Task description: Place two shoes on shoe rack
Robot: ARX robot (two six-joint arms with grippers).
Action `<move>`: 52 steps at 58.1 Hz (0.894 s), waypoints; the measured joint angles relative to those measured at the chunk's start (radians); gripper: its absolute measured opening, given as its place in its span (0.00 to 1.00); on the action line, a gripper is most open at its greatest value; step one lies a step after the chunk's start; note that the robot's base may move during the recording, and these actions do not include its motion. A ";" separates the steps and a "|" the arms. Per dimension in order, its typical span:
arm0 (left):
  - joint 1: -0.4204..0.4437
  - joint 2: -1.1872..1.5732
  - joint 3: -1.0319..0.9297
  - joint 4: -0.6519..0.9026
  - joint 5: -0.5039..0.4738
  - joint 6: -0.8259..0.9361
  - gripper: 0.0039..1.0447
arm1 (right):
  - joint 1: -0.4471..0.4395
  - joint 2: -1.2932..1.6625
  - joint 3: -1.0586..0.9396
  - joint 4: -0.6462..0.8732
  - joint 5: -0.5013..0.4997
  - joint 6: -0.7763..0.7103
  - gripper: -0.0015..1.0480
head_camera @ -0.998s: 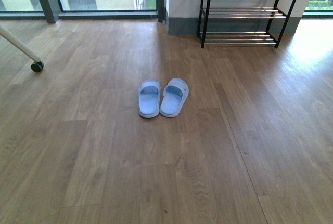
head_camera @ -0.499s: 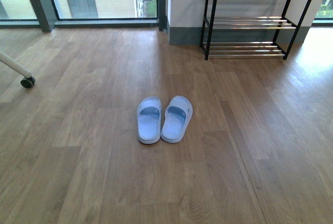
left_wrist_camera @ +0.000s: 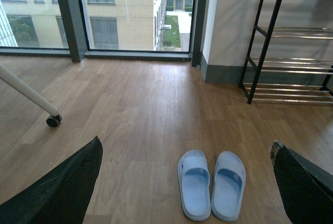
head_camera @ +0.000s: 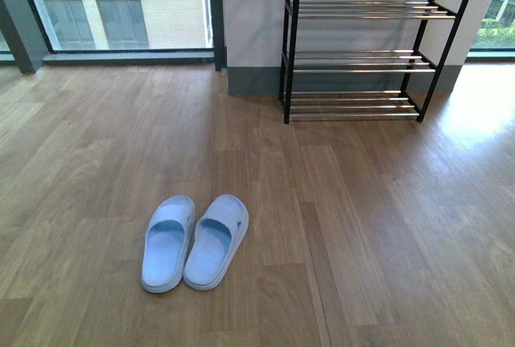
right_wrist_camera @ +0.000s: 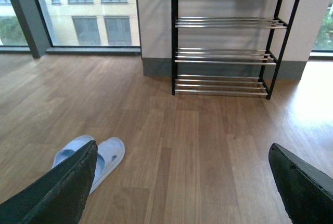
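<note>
Front view: pale blue slides [head_camera: 197, 242] lie touching, side by side, on bare floor [head_camera: 362, 226]; the shoe rack [head_camera: 354, 61] stands against the wall [head_camera: 249, 9]. Left wrist view: left tool [left_wrist_camera: 186, 143] spread wide, slides just ahead. Right wrist view: right tool [right_wrist_camera: 182, 146] spread wide, rack ahead across open floor.

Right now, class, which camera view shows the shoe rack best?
The right wrist view: the shoe rack appears full width, four tiers, feet to top shelf. The front view crops it above the third tier; the left wrist view catches only one rounded end and partial rods.
</note>
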 joint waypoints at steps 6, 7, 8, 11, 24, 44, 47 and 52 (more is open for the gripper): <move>0.000 0.000 0.000 0.000 0.000 0.000 0.91 | 0.000 0.000 0.000 0.000 0.001 0.000 0.91; 0.000 0.000 0.000 0.000 0.000 0.000 0.91 | 0.000 0.000 0.000 0.000 0.001 0.000 0.91; 0.000 0.000 0.000 0.000 0.000 0.000 0.91 | 0.000 0.000 0.000 0.000 0.001 0.000 0.91; 0.000 0.000 0.000 0.000 0.000 0.000 0.91 | 0.000 0.000 0.000 0.000 0.001 0.000 0.91; 0.000 0.000 0.000 0.000 0.000 0.000 0.91 | 0.000 0.000 0.000 0.000 0.001 0.000 0.91; 0.000 0.000 0.000 0.000 -0.002 0.000 0.91 | 0.000 0.000 0.000 0.000 -0.003 0.000 0.91; -0.016 0.029 0.021 -0.059 -0.073 -0.043 0.91 | 0.000 0.000 0.000 0.000 -0.003 0.000 0.91; -0.039 0.447 0.153 -0.123 -0.158 -0.388 0.91 | 0.000 0.000 0.000 0.000 -0.003 0.000 0.91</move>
